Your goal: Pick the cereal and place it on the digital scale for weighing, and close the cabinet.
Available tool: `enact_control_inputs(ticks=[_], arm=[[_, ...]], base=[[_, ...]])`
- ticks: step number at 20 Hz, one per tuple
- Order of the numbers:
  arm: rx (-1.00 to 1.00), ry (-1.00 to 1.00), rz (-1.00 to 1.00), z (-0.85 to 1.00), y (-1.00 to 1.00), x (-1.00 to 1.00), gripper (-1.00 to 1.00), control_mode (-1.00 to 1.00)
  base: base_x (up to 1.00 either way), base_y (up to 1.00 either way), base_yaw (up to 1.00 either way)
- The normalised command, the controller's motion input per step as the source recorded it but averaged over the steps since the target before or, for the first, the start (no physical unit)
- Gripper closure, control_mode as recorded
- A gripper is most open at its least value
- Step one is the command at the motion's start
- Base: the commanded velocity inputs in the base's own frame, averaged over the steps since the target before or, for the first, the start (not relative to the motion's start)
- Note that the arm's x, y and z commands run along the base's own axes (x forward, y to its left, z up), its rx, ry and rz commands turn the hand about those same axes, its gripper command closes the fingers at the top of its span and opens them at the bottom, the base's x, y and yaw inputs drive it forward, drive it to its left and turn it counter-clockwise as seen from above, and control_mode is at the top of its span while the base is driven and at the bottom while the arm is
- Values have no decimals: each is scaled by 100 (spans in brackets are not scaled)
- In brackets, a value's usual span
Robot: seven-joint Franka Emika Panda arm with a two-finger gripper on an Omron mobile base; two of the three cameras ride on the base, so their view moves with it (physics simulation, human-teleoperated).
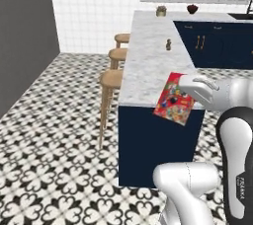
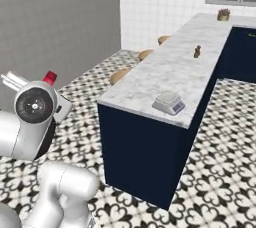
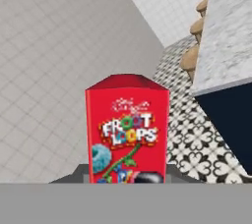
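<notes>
Holding the cereal (image 1: 173,99) clamped in my closed gripper (image 1: 184,87), I hover it off the counter's (image 1: 148,56) near end; the digital scale (image 2: 169,103) sits on that near end.

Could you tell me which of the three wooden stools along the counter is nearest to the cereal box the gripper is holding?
The front stool, at the counter's near corner, is closest to the cereal box; the other two sit farther back toward the tiled wall.

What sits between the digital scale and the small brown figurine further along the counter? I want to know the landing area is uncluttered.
Nothing: in the right base view, bare marble counter runs from the digital scale to the figurine.
</notes>
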Motion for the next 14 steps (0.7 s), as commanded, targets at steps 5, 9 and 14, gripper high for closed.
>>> enact_control_inputs(ticks=[5, 9, 14], arm=[[0, 0, 0, 0, 0, 0, 100, 100], [0, 0, 0, 0, 0, 0, 100, 100], [0, 0, 0, 0, 0, 0, 100, 100]], base=[[76, 7, -26], [62, 2, -25], [43, 6, -21]])
